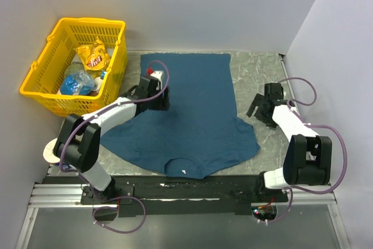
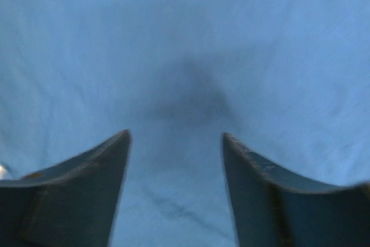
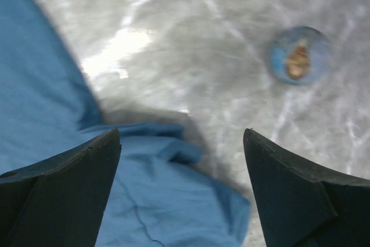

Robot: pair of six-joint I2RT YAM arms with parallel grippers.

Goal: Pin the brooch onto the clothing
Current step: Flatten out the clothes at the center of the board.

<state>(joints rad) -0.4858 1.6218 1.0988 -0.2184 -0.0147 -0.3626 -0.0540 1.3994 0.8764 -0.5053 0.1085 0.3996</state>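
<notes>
Brooch (image 3: 298,55) upper right of right wrist view, flat on bare table (image 3: 191,27), apart from shirt (image 1: 192,115). Shirt spread mid-frame in top view, collar toward bottom. My right claw (image 3: 182,134) gaping, nothing in it, over shirt edge. My left claw (image 2: 176,137) parted too, empty, low over shirt cloth. Yellow basket (image 1: 93,21) upper left.

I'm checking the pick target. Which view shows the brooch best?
Right wrist: the brooch lies uncovered on the marbled table, apart from the shirt. I cannot find it in the top view; the left wrist shows only shirt fabric.
</notes>
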